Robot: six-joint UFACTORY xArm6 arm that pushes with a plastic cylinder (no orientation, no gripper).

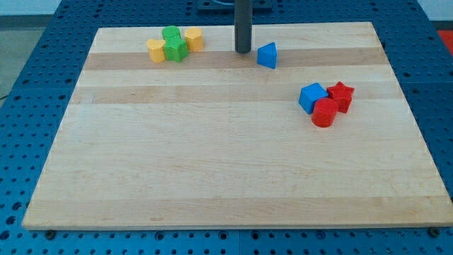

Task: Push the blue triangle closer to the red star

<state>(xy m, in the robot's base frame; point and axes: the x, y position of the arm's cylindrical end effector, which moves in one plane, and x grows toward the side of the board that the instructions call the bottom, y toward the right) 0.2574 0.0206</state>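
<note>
The blue triangle (267, 55) lies near the view's top, right of centre. My tip (243, 51) stands just to its left, a small gap apart. The red star (342, 95) lies at the view's right, lower down, well apart from the triangle. It touches a blue cube (312, 97) on its left and a red cylinder (325, 112) below it.
A cluster sits at the view's top left: a yellow block (156, 50), a green block (175, 49), another green block (170, 34) behind it and a yellow block (194, 38). The wooden board (212, 156) lies on a blue perforated table.
</note>
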